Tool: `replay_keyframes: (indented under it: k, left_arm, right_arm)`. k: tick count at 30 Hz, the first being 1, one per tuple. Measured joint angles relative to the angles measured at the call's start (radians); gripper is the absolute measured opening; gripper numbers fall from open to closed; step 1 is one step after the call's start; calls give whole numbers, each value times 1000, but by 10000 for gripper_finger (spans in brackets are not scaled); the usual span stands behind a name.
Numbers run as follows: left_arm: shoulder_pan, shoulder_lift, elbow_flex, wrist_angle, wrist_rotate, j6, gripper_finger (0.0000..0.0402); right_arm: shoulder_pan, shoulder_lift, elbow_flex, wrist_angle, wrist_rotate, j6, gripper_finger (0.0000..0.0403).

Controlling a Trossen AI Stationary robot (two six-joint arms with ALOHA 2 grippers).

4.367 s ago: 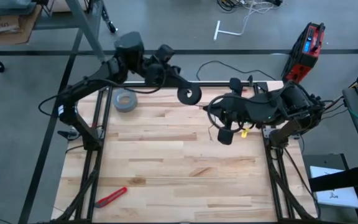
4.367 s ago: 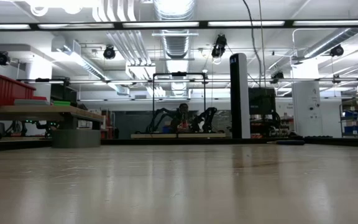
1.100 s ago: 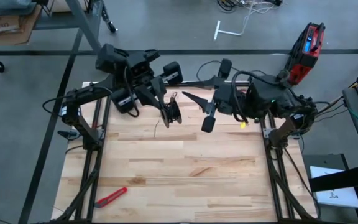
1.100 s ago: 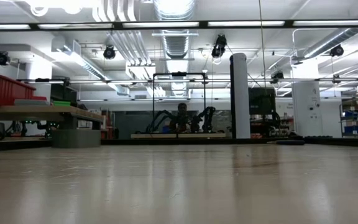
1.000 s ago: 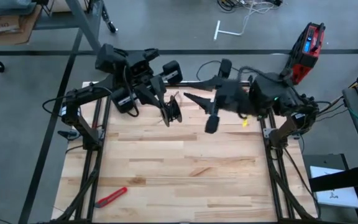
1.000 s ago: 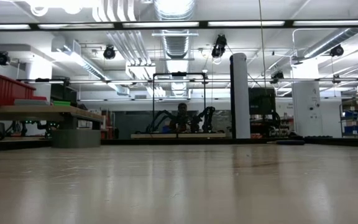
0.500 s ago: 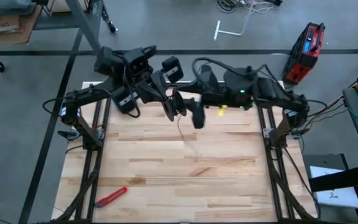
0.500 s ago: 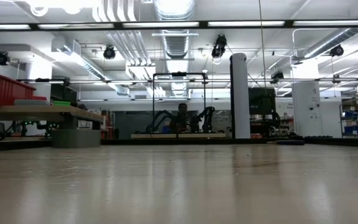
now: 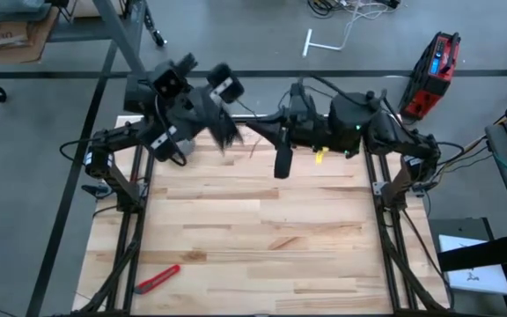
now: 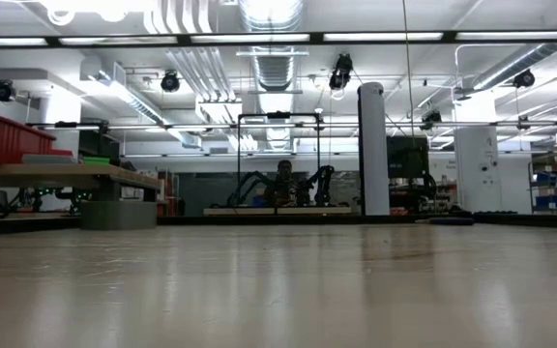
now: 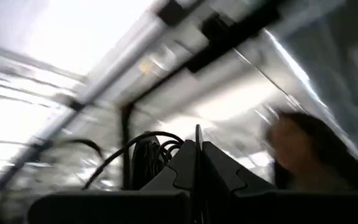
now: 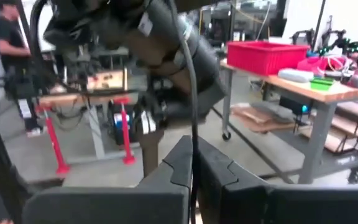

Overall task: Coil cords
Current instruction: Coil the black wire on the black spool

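Note:
Both grippers hang above the table's far edge and neither shows in the low view. My left gripper (image 9: 226, 138) is blurred in the high view; in its wrist view it (image 11: 197, 163) is shut on a thin black edge, with black cord loops (image 11: 146, 155) beside one finger. My right gripper (image 9: 253, 130) points toward the left arm and is shut (image 12: 192, 163) on the thin black cord (image 12: 192, 93). From there the cord runs up toward the left arm (image 12: 157, 43). My left gripper pinches a thin black edge (image 11: 197, 135), apparently the reel seen edge-on, between its two fingers. The edge stands out past the fingertips. The fingers tip upward toward the ceiling, and the thing is lifted clear of the table. My right gripper pinches the thin cord (image 12: 192, 140) between its two fingers, which point about level toward the table's left. The cord leaves the fingertips in a slack curve toward the left arm, clear of the table.
A red-handled cutter (image 9: 157, 279) lies near the table's front left corner. The wooden table top (image 9: 262, 238) is bare in its middle. A red tool case (image 9: 436, 62) stands on the floor beyond the far right corner. A person (image 12: 5, 37) stands in the room behind.
My right gripper has swung toward the table's left and far edge, closing in on the left arm. My left gripper has pulled back toward the far left and tipped upward, carrying the reel with it; it shows blurred now.

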Motion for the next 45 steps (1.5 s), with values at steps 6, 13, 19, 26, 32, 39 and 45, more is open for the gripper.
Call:
replay_keyframes:
  k: [6,13,19,26,32,39,45]
  left_arm:
    - [3,5,-2,-6,-332,-3,7]
    - [8,6,-11,-32,-406,-126,7]
    - [8,5,-15,-111,-494,-63,4]
    - [20,5,-15,-115,-325,-105,3]
    - [24,5,-15,-112,187,-79,4]
    - [35,5,-15,-129,333,-95,2]
    - [55,3,-15,-268,334,-136,4]
  right_arm:
    - [-10,27,1,10,-126,81,1]
    - [-10,18,-1,11,-162,63,0]
    - [5,-11,-1,-7,-169,57,0]
    - [5,-33,1,-53,-193,79,0]
    - [-13,-26,0,-47,-347,131,0]
    - [-74,-12,-1,-122,-554,314,0]
    - [-69,-21,-1,-66,-608,329,0]
